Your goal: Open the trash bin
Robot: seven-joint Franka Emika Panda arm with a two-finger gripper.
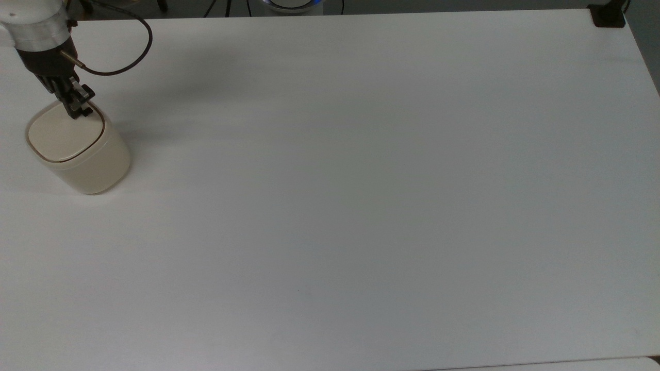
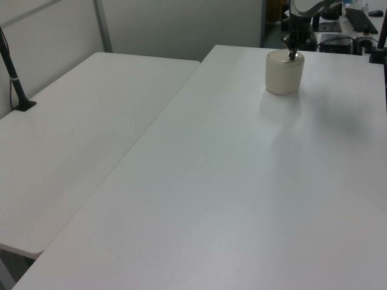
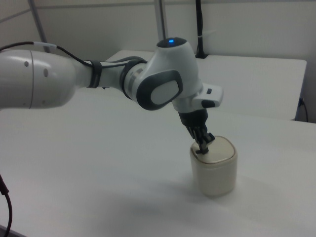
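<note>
The gripper (image 1: 78,109) points steeply down with its fingertips drawn together, holding nothing, and its tip rests on the lid of the trash bin (image 1: 77,149) close to the lid's rim, at the top view's upper right part of the lid. The bin therefore lies directly beneath the tip, so the coming move is judged to be a straight downward press. The bin stands upright, lid shut, near the desk's (image 1: 361,206) upper left corner in the top view.

Cream trash bin (image 1: 77,149) upright, lid (image 1: 64,135) shut, top view's left
</note>
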